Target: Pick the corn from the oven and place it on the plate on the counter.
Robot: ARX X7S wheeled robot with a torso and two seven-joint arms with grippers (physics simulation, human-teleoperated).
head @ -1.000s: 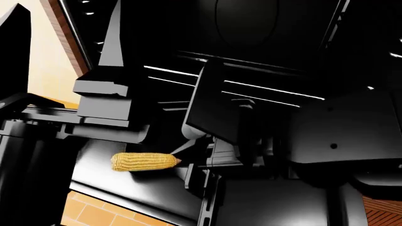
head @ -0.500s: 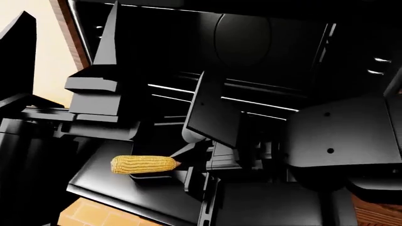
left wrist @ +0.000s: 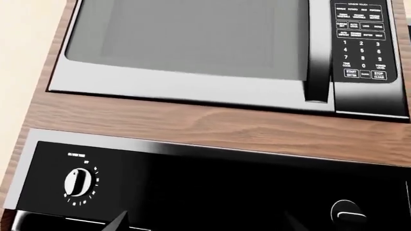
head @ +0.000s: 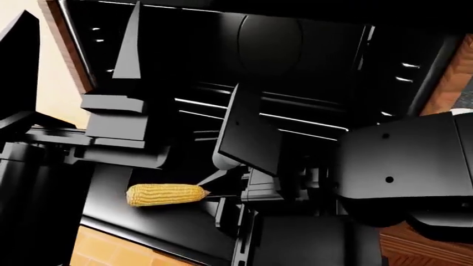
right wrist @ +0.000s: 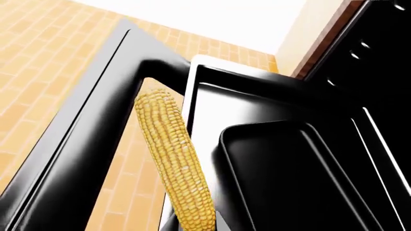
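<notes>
The yellow corn hangs level in front of the oven, over its lowered black door. My right gripper is shut on the cob's right end. In the right wrist view the corn runs out from between the fingers of the right gripper, beside the shallow black tray. My left gripper is raised at the oven's left side and is open and empty. Its fingertips point at the oven's control panel. The plate and the counter are only partly in view.
A built-in microwave with a keypad sits above the oven in a wooden frame. A white knob is on the oven panel. Shiny rack rails cross the cavity. Orange tiled floor lies below the door.
The head view has swung, so the oven cavity sits further left and a wooden strip shows at the right. The corn stays in my right gripper, slightly further left.
</notes>
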